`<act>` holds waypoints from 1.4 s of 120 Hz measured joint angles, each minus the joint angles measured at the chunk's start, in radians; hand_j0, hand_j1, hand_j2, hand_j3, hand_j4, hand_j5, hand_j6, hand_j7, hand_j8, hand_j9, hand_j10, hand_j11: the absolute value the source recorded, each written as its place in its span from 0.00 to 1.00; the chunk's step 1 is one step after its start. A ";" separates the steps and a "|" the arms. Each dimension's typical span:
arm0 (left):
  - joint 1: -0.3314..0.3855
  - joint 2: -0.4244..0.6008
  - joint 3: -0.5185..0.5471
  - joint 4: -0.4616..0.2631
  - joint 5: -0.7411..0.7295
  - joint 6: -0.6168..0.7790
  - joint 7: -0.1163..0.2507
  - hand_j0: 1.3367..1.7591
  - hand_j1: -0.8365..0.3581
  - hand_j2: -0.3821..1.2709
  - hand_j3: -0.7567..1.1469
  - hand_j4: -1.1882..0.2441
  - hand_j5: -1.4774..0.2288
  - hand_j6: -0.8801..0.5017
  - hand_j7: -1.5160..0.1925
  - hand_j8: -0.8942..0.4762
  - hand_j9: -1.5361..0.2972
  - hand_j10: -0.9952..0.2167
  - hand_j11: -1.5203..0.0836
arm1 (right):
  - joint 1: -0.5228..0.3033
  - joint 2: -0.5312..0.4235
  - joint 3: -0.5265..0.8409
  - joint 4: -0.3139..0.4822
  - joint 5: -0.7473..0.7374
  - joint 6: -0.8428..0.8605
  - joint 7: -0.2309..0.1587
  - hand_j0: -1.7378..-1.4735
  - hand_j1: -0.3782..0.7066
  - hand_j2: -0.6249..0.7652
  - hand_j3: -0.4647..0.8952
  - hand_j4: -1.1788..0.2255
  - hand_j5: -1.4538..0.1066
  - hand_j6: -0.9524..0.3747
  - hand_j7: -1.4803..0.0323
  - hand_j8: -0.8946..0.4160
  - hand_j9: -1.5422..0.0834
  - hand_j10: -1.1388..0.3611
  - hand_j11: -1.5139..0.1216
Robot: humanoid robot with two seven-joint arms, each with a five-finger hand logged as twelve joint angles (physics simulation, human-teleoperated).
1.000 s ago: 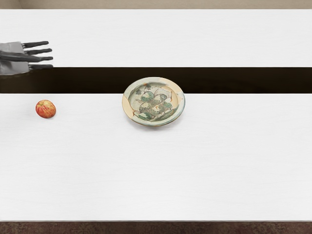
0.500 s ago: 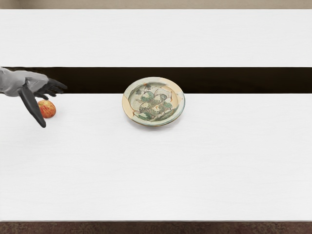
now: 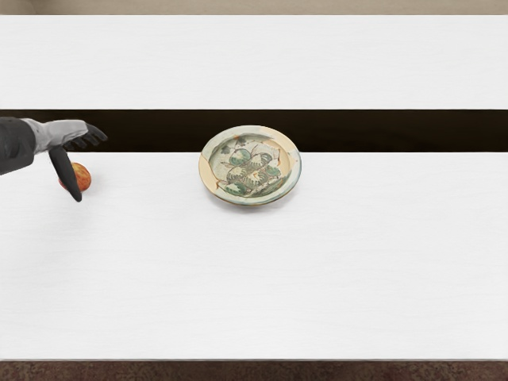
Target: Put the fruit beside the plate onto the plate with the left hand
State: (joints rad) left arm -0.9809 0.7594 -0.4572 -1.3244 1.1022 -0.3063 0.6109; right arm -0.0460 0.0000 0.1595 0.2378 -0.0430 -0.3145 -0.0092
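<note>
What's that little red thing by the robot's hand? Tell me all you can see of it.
It looks like a small apple, round, smooth, red with yellow-orange patches. It rests on the white table, left of the patterned plate and apart from it. The left hand hovers open over it; one dark finger crosses the side away from the plate, hiding part. Contact cannot be told.

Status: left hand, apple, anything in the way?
Left hand open at the apple, thumb across its front, no grip seen. Apple on the table, left of the plate, apart from it. Nothing between them. Right hand out of view.
</note>
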 joint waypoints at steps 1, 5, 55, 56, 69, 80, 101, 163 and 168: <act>0.000 -0.002 0.002 0.003 0.001 0.000 0.000 0.76 0.81 0.25 0.40 0.70 0.73 0.50 0.75 0.52 0.71 0.67 0.80 | 0.000 0.000 0.000 0.000 0.000 0.000 0.000 0.30 0.03 0.45 0.34 0.84 0.93 0.72 0.98 0.68 0.95 0.76 0.93; -0.001 -0.007 0.011 0.013 0.006 0.001 0.000 0.76 0.79 0.26 0.40 0.68 0.71 0.48 0.73 0.50 0.69 0.65 0.78 | 0.000 0.000 0.000 0.000 0.000 0.000 0.000 0.30 0.03 0.45 0.34 0.84 0.93 0.72 0.98 0.68 0.95 0.76 0.93; 0.002 -0.083 0.039 0.118 0.092 0.056 0.000 0.76 0.63 0.28 0.40 0.58 0.59 0.37 0.61 0.39 0.58 0.52 0.66 | 0.000 0.000 0.000 0.000 0.000 0.000 0.000 0.30 0.03 0.45 0.34 0.84 0.93 0.72 0.98 0.68 0.95 0.76 0.93; 0.002 -0.085 0.039 0.122 0.092 0.057 0.000 0.76 0.63 0.28 0.40 0.57 0.59 0.37 0.61 0.39 0.58 0.52 0.66 | 0.000 0.000 0.000 0.000 0.000 0.000 0.000 0.30 0.03 0.45 0.34 0.84 0.93 0.72 0.98 0.68 0.95 0.76 0.93; 0.002 -0.100 0.043 0.162 0.094 0.070 0.000 0.76 0.62 0.28 0.40 0.57 0.58 0.37 0.61 0.38 0.58 0.51 0.65 | 0.000 0.000 0.000 0.000 0.000 0.000 0.000 0.30 0.03 0.45 0.34 0.84 0.93 0.72 0.98 0.68 0.95 0.76 0.93; 0.001 -0.110 0.063 0.180 0.096 0.109 0.000 0.76 0.62 0.28 0.40 0.57 0.58 0.36 0.60 0.38 0.57 0.51 0.64 | 0.000 0.000 0.000 0.000 0.000 0.000 0.000 0.30 0.03 0.45 0.34 0.84 0.93 0.72 0.98 0.68 0.95 0.76 0.93; -0.007 -0.172 0.104 0.257 0.099 0.165 0.001 0.76 0.61 0.29 0.40 0.57 0.57 0.36 0.59 0.37 0.56 0.51 0.64 | 0.000 0.000 0.000 0.000 0.000 0.000 0.000 0.30 0.03 0.45 0.34 0.84 0.93 0.72 0.98 0.68 0.95 0.76 0.93; -0.015 -0.183 0.168 0.300 0.096 0.181 0.000 0.76 0.53 0.32 0.40 0.53 0.53 0.32 0.55 0.34 0.52 0.46 0.59 | 0.000 0.000 0.000 0.000 0.000 0.000 0.000 0.30 0.03 0.45 0.34 0.84 0.93 0.72 0.98 0.68 0.95 0.76 0.93; -0.015 -0.183 0.169 0.300 0.096 0.180 0.000 0.76 0.52 0.32 0.40 0.52 0.51 0.31 0.54 0.32 0.51 0.45 0.58 | 0.000 0.000 0.000 0.000 0.000 0.000 0.000 0.30 0.03 0.45 0.34 0.84 0.93 0.72 0.98 0.68 0.95 0.76 0.93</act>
State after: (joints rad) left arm -0.9955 0.5768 -0.2883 -1.0248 1.1980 -0.1264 0.6110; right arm -0.0460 0.0000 0.1595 0.2378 -0.0430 -0.3145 -0.0092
